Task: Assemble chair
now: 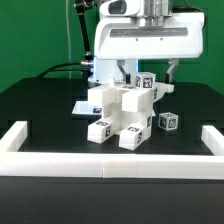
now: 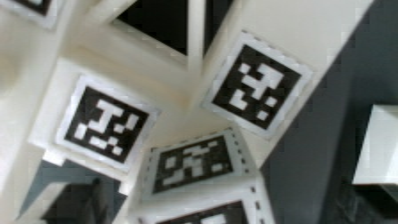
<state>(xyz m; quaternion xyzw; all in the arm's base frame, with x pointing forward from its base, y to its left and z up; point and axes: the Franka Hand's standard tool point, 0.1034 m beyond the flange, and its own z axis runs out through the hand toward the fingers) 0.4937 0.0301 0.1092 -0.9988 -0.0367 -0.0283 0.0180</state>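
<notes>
Chair (image 1: pixel 122 115) on table (image 1: pixel 45 115), behind border rail (image 1: pixel 60 160)

Arm (image 1: pixel 118 8): hangs from above, wrist vertical.
Claw (image 1: pixel 156 72): white, broad, pointing straight down.
Fingers (image 1: pixel 177 68): dark, spread wide apart, tips downward.

Chair (image 1: pixel 118 115): white plastic, matt, with smooth faces and no glare. Marker tags (image 2: pixel 260 84) on the chair: flat black-and-white print, dull (paper or sticker, cannot tell). Table (image 1: pixel 40 110) under the chair: black, matt, even. Border rail (image 1: pixel 110 162) in front of the chair: white, matt, smooth. Gripper (image 1: pixel 151 77) above the chair: smooth white casing with a faint sheen.
</notes>
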